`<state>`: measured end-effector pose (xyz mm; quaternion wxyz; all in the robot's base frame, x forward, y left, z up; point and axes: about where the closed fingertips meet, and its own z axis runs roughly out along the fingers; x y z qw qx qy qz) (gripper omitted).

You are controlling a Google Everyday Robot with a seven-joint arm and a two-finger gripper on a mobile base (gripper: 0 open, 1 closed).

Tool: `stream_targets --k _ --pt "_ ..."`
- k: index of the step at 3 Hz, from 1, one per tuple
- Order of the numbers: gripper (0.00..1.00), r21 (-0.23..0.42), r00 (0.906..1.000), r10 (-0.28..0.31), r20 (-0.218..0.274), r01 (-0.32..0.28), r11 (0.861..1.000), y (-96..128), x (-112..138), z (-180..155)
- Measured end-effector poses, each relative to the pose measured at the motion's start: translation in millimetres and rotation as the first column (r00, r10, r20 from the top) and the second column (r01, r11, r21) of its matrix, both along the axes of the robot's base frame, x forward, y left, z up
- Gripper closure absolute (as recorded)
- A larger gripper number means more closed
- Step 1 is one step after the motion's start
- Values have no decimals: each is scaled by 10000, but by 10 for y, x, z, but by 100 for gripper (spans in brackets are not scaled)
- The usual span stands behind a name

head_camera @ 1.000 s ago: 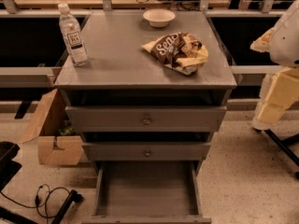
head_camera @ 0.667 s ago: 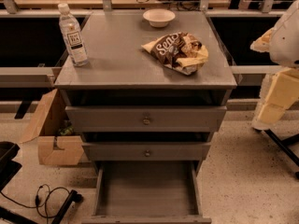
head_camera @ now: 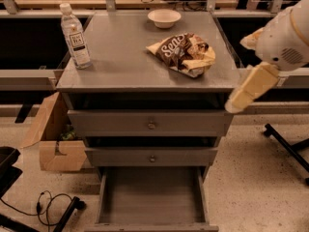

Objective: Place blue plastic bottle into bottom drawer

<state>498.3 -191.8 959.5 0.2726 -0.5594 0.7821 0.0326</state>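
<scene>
The blue plastic bottle [head_camera: 75, 35] stands upright on the far left corner of the grey cabinet top [head_camera: 125, 62]; it is clear, with a white cap and a white label. The bottom drawer [head_camera: 152, 197] is pulled open at the foot of the cabinet, and its flat floor is bare. My gripper [head_camera: 251, 88], a cream piece hanging from the white arm [head_camera: 285, 37], is at the right edge of the cabinet, well above its top. It is far from the bottle and holds nothing.
A brown chip bag [head_camera: 186, 52] lies on the right of the cabinet top, with a white bowl [head_camera: 164, 17] behind it. Two closed drawer fronts [head_camera: 151, 124] sit above the open drawer. A cardboard box [head_camera: 55, 139] and cables [head_camera: 53, 204] are on the floor at left, and a chair leg [head_camera: 289, 149] at right.
The arm and gripper have moved left, from beside the cabinet to its right edge. The bottle, the bag and the drawer have not moved.
</scene>
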Motion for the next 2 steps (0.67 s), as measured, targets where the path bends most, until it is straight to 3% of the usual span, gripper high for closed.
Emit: stream_targets --k 1,2 --pt "0 2689 9943 80 1062 -364 9625 375 763 1" --pt "0 4985 9686 283 2471 -1521 8534 895 1444 216"
